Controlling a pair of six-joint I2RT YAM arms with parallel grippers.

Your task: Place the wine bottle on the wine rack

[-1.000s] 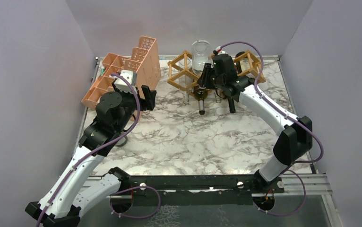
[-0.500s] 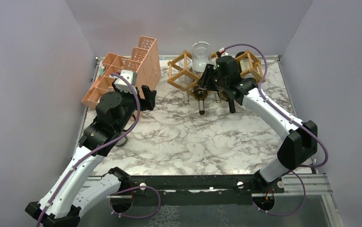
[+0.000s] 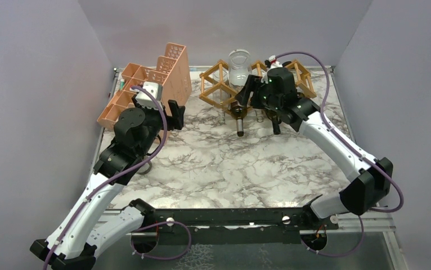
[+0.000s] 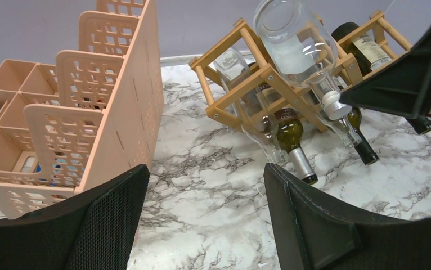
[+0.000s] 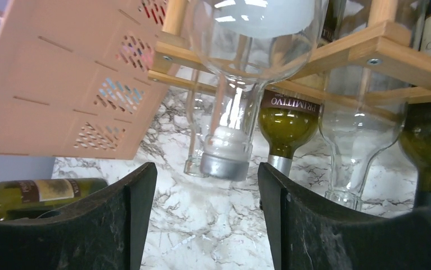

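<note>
The wine bottle, clear glass with a silver cap, lies in the top cradle of the wine rack at the far edge of the table, its neck sloping down between the spread jaws of the right gripper, which touch it on neither side. The left gripper, also spread and empty, hangs near the far left corner. Risk, as judged: a sideways or rising retreat could snag the cap and drag the bottle from its cradle.
</note>
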